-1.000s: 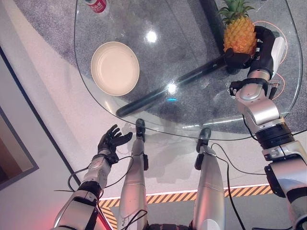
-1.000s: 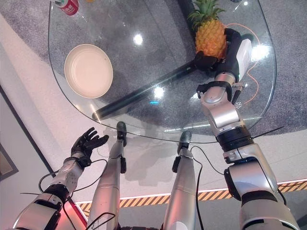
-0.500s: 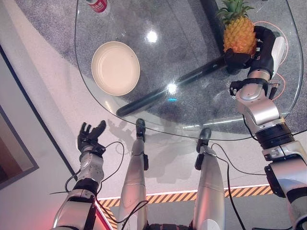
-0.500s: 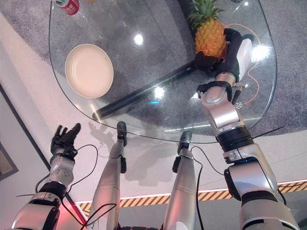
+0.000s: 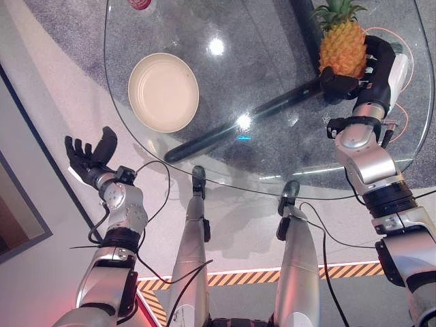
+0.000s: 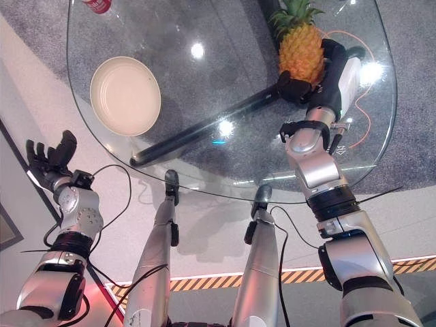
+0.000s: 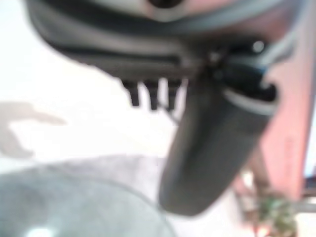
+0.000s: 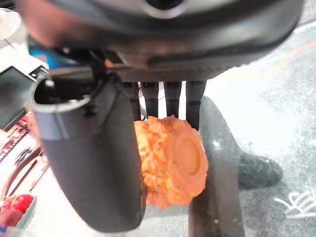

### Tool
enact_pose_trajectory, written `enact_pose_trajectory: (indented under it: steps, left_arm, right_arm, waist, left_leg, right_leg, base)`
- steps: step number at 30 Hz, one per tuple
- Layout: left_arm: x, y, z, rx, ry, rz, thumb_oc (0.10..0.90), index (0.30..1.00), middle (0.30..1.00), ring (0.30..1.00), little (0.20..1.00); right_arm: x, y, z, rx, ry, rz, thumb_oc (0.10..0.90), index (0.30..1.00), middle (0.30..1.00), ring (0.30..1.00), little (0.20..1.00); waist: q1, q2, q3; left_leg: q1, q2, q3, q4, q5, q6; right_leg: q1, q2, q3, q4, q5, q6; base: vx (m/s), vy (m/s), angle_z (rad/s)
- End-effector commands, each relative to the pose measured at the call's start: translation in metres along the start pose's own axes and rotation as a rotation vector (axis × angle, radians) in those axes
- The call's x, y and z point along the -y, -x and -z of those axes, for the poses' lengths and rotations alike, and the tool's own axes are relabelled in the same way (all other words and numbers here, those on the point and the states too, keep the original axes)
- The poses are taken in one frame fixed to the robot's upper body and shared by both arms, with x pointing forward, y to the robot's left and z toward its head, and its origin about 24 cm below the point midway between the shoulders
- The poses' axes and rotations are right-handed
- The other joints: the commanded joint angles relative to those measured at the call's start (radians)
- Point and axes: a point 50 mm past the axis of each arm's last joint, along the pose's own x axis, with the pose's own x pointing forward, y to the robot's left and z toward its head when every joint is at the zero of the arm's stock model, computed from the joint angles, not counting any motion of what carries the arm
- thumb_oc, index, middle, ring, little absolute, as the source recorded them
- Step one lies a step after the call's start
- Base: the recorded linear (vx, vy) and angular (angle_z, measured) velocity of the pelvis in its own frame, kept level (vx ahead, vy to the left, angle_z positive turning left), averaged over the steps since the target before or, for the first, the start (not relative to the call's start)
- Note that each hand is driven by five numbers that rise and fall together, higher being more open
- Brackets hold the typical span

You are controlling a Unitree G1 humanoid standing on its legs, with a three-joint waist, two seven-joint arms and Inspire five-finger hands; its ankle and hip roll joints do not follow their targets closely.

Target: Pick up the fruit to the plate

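Observation:
A pineapple [image 5: 343, 49] with a green crown is held tipped over at the far right of the round glass table [image 5: 272, 163]. My right hand [image 5: 379, 65] is shut on the pineapple, thumb [image 5: 335, 82] at its base and fingers round its right side. In the right wrist view the fruit's orange underside [image 8: 170, 165] sits between the thumb and the fingers. An empty cream plate [image 5: 163, 92] lies at the table's left side. My left hand [image 5: 87, 158] is off the table, raised at the left, open with fingers spread.
A red can [image 5: 139, 4] stands at the table's far left edge. A dark bar [image 5: 245, 122] runs under the glass between plate and pineapple. Yellow-black tape [image 5: 252, 279] marks the floor near me.
My left hand has swung out to the left and risen, turning its palm. The right hand and the pineapple keep their place.

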Motion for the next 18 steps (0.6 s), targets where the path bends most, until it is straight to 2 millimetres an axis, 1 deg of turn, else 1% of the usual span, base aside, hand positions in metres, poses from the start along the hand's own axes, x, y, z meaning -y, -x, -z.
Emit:
enact_pose_trajectory:
  steps: [1, 2, 3, 8, 9, 11, 13, 14, 15, 16, 17, 18]
  left_arm:
    - [0.016, -0.017, -0.065, 0.309, 0.092, 0.049, 0.800, 0.900, 0.900, 0.900, 0.900]
    - [0.021, -0.015, -0.069, 0.330, 0.095, 0.068, 0.800, 0.900, 0.900, 0.900, 0.900]
    - [0.031, -0.011, -0.075, 0.365, 0.105, 0.113, 0.800, 0.900, 0.900, 0.900, 0.900]
    - [0.060, 0.005, -0.089, 0.433, 0.149, 0.272, 0.800, 0.900, 0.900, 0.900, 0.900]
    - [0.062, 0.006, -0.090, 0.438, 0.152, 0.279, 0.800, 0.900, 0.900, 0.900, 0.900]
    - [0.073, 0.016, -0.091, 0.450, 0.163, 0.381, 0.800, 0.900, 0.900, 0.900, 0.900]
    - [0.080, 0.022, -0.089, 0.426, 0.176, 0.471, 0.800, 0.900, 0.900, 0.900, 0.900]
    - [0.082, 0.023, -0.089, 0.424, 0.177, 0.489, 0.800, 0.900, 0.900, 0.900, 0.900]
    - [0.089, 0.030, -0.086, 0.389, 0.192, 0.589, 0.800, 0.900, 0.900, 0.900, 0.900]
    - [0.092, 0.033, -0.084, 0.364, 0.192, 0.637, 0.800, 0.900, 0.900, 0.900, 0.900]
    - [0.093, 0.033, -0.085, 0.364, 0.195, 0.646, 0.800, 0.900, 0.900, 0.900, 0.900]
    - [0.095, 0.037, -0.084, 0.353, 0.205, 0.680, 0.800, 0.900, 0.900, 0.900, 0.900]
  right_arm:
    - [0.013, 0.001, -0.055, 0.309, -0.116, 0.082, 0.100, 0.300, 0.300, 0.300, 0.200]
    - [0.014, 0.002, -0.056, 0.320, -0.118, 0.085, 0.100, 0.300, 0.300, 0.300, 0.200]
    - [0.014, 0.004, -0.057, 0.338, -0.127, 0.084, 0.100, 0.300, 0.300, 0.300, 0.200]
    - [0.015, 0.011, -0.061, 0.385, -0.140, 0.094, 0.100, 0.300, 0.300, 0.300, 0.200]
    - [0.015, 0.011, -0.062, 0.388, -0.142, 0.096, 0.100, 0.300, 0.300, 0.300, 0.200]
    - [0.015, 0.015, -0.063, 0.424, -0.140, 0.098, 0.100, 0.300, 0.300, 0.300, 0.200]
    - [0.015, 0.018, -0.065, 0.452, -0.139, 0.100, 0.100, 0.300, 0.300, 0.300, 0.200]
    - [0.016, 0.018, -0.067, 0.460, -0.140, 0.103, 0.100, 0.300, 0.300, 0.300, 0.200]
    - [0.015, 0.021, -0.069, 0.478, -0.144, 0.102, 0.100, 0.300, 0.300, 0.300, 0.200]
    - [0.016, 0.022, -0.070, 0.490, -0.144, 0.102, 0.100, 0.300, 0.300, 0.300, 0.200]
    - [0.016, 0.022, -0.072, 0.494, -0.146, 0.103, 0.100, 0.300, 0.300, 0.300, 0.200]
    - [0.016, 0.024, -0.073, 0.504, -0.146, 0.100, 0.100, 0.300, 0.300, 0.300, 0.200]
  waist:
    - [-0.006, -0.034, -0.015]
    - [-0.008, -0.034, -0.015]
    - [-0.010, -0.034, -0.015]
    - [-0.015, -0.035, -0.015]
    - [-0.016, -0.035, -0.015]
    - [-0.017, -0.035, -0.015]
    - [-0.018, -0.035, -0.015]
    - [-0.019, -0.035, -0.015]
    - [-0.020, -0.035, -0.015]
    - [-0.020, -0.035, -0.015]
    - [-0.021, -0.035, -0.015]
    - [-0.022, -0.034, -0.015]
  left_leg:
    - [-0.006, 0.004, -0.004, 0.118, -0.116, 0.006]
    - [-0.005, 0.004, -0.003, 0.117, -0.116, 0.005]
    - [-0.006, 0.005, -0.002, 0.115, -0.117, 0.004]
    - [-0.013, 0.005, 0.000, 0.113, -0.119, 0.003]
    - [-0.019, 0.004, 0.000, 0.111, -0.111, 0.004]
    - [-0.013, 0.005, 0.002, 0.109, -0.123, 0.003]
    - [-0.016, 0.005, 0.004, 0.105, -0.121, 0.003]
    - [-0.023, 0.004, 0.004, 0.103, -0.112, 0.004]
    - [-0.016, 0.005, 0.007, 0.099, -0.120, 0.004]
    - [-0.016, 0.005, 0.008, 0.098, -0.121, 0.003]
    - [-0.023, 0.004, 0.008, 0.096, -0.112, 0.005]
    - [-0.016, 0.006, 0.009, 0.097, -0.120, 0.004]
  right_leg:
    - [0.043, 0.019, -0.063, -0.174, 0.152, -0.016]
    - [0.044, 0.019, -0.062, -0.175, 0.152, -0.015]
    - [0.044, 0.019, -0.061, -0.178, 0.153, -0.013]
    - [0.043, 0.020, -0.056, -0.187, 0.155, -0.009]
    - [0.037, 0.019, -0.056, -0.191, 0.164, -0.010]
    - [0.043, 0.022, -0.055, -0.191, 0.157, -0.006]
    - [0.042, 0.022, -0.056, -0.197, 0.160, -0.004]
    - [0.036, 0.022, -0.055, -0.201, 0.168, -0.005]
    - [0.043, 0.024, -0.055, -0.203, 0.163, -0.003]
    - [0.044, 0.023, -0.056, -0.205, 0.164, -0.001]
    - [0.038, 0.023, -0.056, -0.209, 0.173, -0.002]
    - [0.044, 0.025, -0.055, -0.206, 0.165, 0.000]
  base:
    - [0.00, 0.000, 0.00]
    - [0.00, 0.000, 0.00]
    - [0.00, 0.000, 0.00]
    - [0.00, 0.000, 0.00]
    - [0.00, 0.000, 0.00]
    - [0.00, 0.000, 0.00]
    - [0.00, 0.000, 0.00]
    - [0.00, 0.000, 0.00]
    - [0.00, 0.000, 0.00]
    - [0.00, 0.000, 0.00]
    - [0.00, 0.000, 0.00]
    - [0.00, 0.000, 0.00]
